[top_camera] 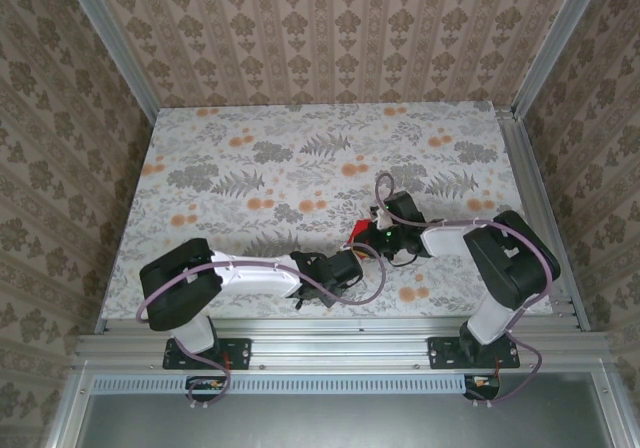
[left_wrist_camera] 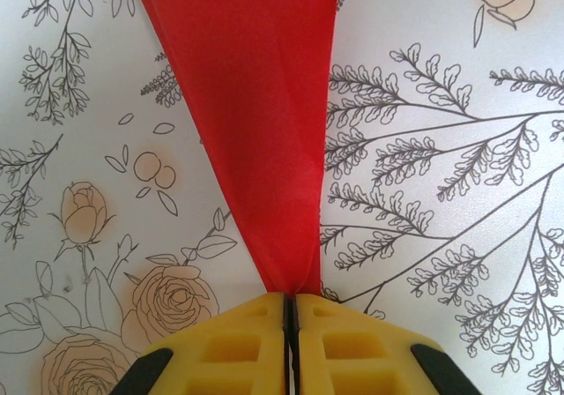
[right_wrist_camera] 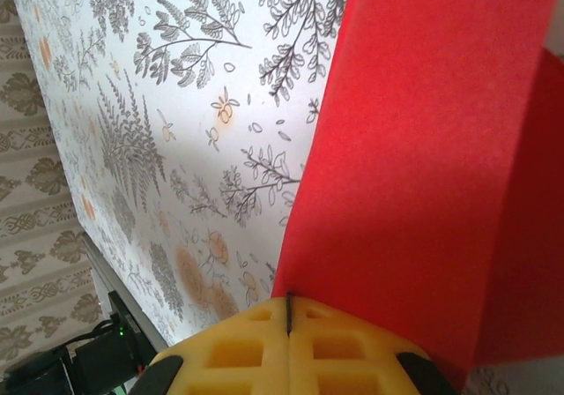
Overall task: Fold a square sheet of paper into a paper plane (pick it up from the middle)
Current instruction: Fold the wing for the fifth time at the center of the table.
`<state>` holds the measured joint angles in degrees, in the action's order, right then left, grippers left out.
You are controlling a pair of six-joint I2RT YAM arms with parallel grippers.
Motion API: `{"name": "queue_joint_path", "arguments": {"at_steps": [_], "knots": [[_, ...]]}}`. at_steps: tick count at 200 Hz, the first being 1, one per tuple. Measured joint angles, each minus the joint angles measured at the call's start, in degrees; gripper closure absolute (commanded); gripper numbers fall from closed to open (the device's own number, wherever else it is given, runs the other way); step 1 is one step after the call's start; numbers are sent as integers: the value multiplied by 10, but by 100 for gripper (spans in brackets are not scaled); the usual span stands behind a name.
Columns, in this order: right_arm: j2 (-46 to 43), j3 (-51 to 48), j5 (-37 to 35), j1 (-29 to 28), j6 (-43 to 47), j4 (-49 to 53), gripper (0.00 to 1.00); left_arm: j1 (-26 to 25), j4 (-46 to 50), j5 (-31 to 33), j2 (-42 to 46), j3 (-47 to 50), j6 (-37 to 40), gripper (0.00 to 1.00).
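Currently held: one red sheet, pinched at both ends

Item 1, sheet of paper (top_camera: 357,232). Bright red, creased, no longer flat. It is lifted off the table (top_camera: 250,168), just near of the middle and a little right of centre, between the two wrists. In the left wrist view its two long edges run together to a narrow end at the fingertips, and the right edge carries a slight kink. In the right wrist view its left edge runs straight down to the seam between the fingers. A fold line on its right side sets off a darker panel.

Item 2, left gripper (left_wrist_camera: 291,300). Yellow fingers pressed together, with the narrow end of the sheet clamped between them.

Item 3, right gripper (right_wrist_camera: 289,311). Yellow fingers closed to a thin seam. The sheet's edge meets that seam and appears pinched there.

Item 4, table. Flowered cloth surface. Open surface stretches from the sheet to the far edge and out to the left and right edges.

Item 5, surrounds. Patterned walls (top_camera: 330,28) stand on the far, left and right sides. A metal rail (top_camera: 532,208) runs along the right edge, with another across the near edge where the arm bases are bolted. Both forearms lie low along the near strip, angled inward toward the sheet.
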<state>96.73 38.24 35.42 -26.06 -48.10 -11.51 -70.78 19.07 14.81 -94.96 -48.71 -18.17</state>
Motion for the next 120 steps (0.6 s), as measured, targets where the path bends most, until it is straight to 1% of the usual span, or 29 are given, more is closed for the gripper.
{"name": "queue_joint_path", "arguments": {"at_steps": [49, 120], "knots": [[42, 21, 2, 0, 6, -5, 95, 1, -5, -2, 2, 4, 5, 90], [58, 38, 4, 0, 32, 6, 95, 3, -13, -5, 5, 7, 14, 89]]}}
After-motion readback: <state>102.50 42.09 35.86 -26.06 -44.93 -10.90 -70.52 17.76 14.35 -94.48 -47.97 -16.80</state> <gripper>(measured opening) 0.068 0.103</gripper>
